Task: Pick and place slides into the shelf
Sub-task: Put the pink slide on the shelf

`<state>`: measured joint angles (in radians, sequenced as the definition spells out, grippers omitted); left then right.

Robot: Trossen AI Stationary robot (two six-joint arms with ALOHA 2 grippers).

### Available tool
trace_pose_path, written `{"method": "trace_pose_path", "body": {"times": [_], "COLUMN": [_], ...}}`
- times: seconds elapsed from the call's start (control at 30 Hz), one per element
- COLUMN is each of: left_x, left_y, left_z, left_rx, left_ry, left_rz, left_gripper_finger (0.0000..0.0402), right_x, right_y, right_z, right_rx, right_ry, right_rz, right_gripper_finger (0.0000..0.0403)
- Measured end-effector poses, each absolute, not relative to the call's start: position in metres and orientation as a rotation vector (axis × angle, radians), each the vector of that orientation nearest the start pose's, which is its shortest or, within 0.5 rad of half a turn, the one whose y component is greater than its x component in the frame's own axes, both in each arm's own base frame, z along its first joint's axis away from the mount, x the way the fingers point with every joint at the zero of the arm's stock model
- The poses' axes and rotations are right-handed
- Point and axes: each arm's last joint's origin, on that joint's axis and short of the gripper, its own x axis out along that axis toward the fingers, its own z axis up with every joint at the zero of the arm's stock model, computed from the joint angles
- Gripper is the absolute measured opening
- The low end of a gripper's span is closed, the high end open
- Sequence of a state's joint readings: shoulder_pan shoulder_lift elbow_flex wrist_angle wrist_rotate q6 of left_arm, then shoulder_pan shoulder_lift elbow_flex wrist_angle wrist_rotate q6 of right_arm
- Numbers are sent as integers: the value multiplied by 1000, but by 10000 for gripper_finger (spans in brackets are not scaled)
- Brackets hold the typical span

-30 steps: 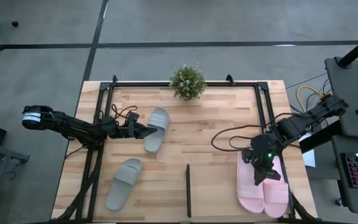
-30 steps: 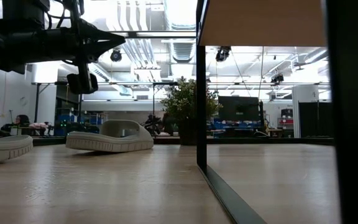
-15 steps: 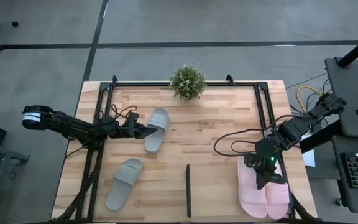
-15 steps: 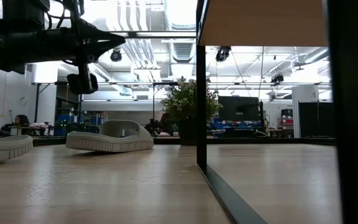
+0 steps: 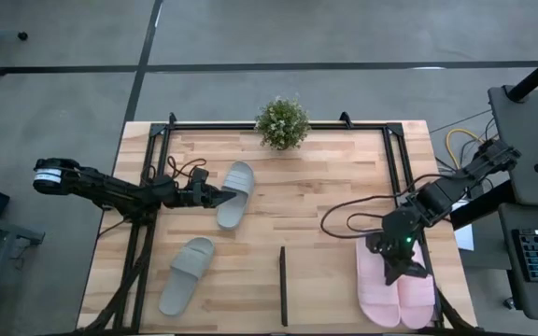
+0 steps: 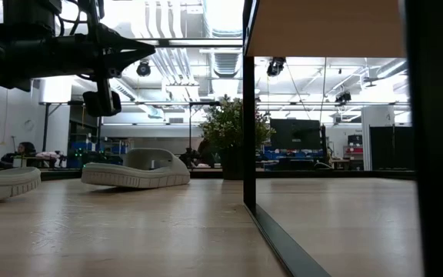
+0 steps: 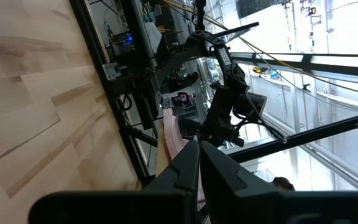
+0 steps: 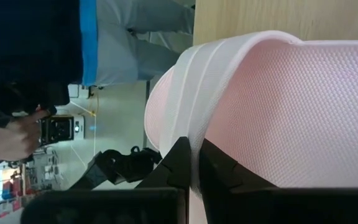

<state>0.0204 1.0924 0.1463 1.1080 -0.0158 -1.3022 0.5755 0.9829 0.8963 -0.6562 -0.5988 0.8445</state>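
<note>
Right claw [image 5: 407, 274] stays clamped on pink slide [image 5: 384, 297], barely shifted.

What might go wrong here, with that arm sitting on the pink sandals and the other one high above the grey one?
The right gripper is shut, pinching the strap of one pink slide. The thin hold may slip, or drag its twin lying against it. The pair sits at the shelf's edge, so a slide might fall off. The left gripper hangs shut high above a grey-green slide; a sideways move should clear it.
</note>
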Motion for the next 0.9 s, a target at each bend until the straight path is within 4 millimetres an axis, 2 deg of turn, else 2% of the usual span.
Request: {"method": "trace_pose_path", "body": {"times": [0.3,0.9], "left_x": [186,186], "left_y": [4,4], "left_z": [189,190], "left_rx": [-1298,-1299], "left_ry": [-161,-161], "left_rz": [-74,-74], "left_gripper_finger": [0,0], "right_x": [157,156], "right_y": [127,127], "right_z": [288,288], "right_rx": [678,669], "right_ry": [1282,1272], "right_rz": [702,688], "right_gripper_finger": [11,18]}}
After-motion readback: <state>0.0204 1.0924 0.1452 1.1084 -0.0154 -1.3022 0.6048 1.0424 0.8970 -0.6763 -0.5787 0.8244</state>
